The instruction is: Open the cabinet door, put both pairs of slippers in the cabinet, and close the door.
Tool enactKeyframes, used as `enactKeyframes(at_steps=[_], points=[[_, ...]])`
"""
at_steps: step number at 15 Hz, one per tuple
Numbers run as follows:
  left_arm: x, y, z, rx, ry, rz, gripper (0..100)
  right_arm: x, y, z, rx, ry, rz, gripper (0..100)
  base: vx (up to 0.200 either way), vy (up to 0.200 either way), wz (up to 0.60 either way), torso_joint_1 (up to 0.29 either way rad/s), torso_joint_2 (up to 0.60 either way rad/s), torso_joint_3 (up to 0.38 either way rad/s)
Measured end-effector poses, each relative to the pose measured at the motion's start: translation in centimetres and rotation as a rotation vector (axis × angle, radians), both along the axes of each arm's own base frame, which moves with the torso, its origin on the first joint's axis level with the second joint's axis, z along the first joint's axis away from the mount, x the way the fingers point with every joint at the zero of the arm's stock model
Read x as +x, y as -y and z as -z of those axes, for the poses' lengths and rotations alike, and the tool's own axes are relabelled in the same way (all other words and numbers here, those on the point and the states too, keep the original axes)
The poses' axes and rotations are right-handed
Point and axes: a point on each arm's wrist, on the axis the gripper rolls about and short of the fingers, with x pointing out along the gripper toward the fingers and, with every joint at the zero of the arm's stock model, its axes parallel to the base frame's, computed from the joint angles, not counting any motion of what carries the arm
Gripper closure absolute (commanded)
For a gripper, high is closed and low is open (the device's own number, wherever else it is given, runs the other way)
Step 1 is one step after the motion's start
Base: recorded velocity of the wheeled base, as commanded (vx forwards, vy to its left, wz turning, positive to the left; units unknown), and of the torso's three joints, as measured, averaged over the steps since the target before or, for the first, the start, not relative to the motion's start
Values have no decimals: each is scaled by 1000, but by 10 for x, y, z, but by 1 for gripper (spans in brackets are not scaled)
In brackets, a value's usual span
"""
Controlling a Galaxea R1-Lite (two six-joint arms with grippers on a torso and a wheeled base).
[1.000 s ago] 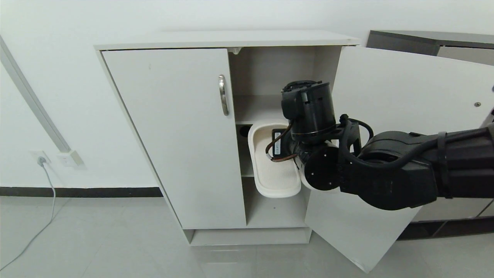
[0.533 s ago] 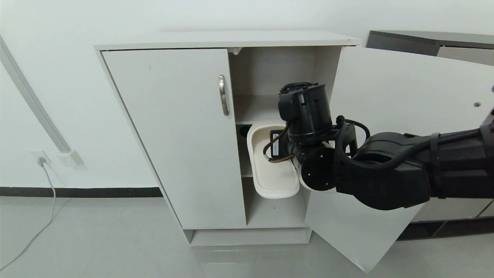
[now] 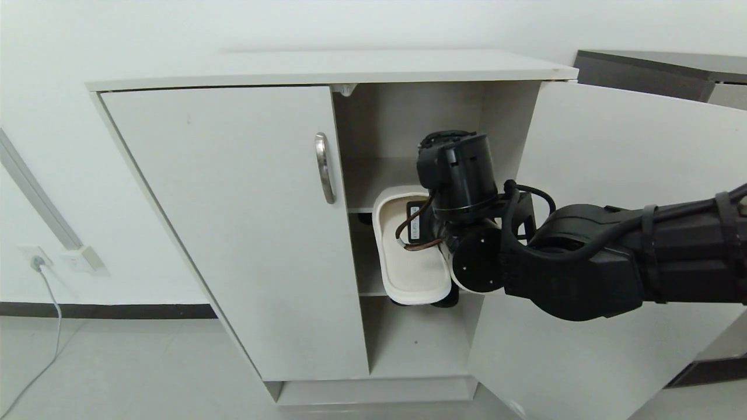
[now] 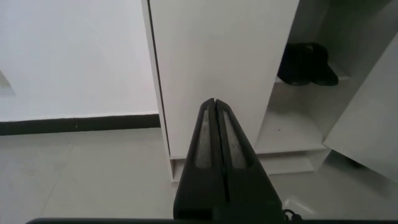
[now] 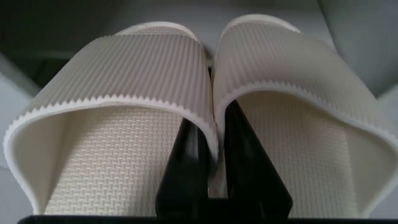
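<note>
The white cabinet (image 3: 327, 64) has its left door (image 3: 233, 221) closed and its right door (image 3: 613, 175) swung wide. A pair of white ribbed slippers (image 3: 408, 256) is held roughly flat in the opening, at the middle shelf's level. My right gripper (image 5: 214, 134) is shut on the white slippers (image 5: 149, 81), its fingers pinching the two inner walls together. A pair of black slippers (image 4: 308, 64) lies on the middle shelf, and a dark edge of it (image 3: 446, 300) peeks out under the white pair. My left gripper (image 4: 214, 109) is shut and empty, low in front of the closed door.
A metal handle (image 3: 323, 168) sits on the closed door's edge beside the opening. The bottom shelf (image 3: 420, 344) is bare. A wall socket with a cable (image 3: 35, 262) is at the far left, and grey furniture (image 3: 659, 70) stands behind the open door.
The head camera has shifted nearer the cabinet. My right gripper has carried the white slippers a little leftward and further into the opening, level with the middle shelf.
</note>
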Motion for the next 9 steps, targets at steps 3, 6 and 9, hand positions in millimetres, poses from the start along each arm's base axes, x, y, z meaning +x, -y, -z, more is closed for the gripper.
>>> enactKeyframes(at_steps=[3, 6, 9], points=[[0, 0, 0, 0, 0, 0, 100, 0, 0, 2, -4, -4, -1, 100, 200, 0, 0, 4, 2, 2], [0, 0, 0, 0, -1, -1, 100, 3, -2, 4, -2, 3, 2, 100, 200, 0, 0, 1, 2, 4], [0, 0, 0, 0, 0, 0, 100, 7, -4, 6, -2, 4, 7, 100, 0, 0, 0, 0, 0, 0]])
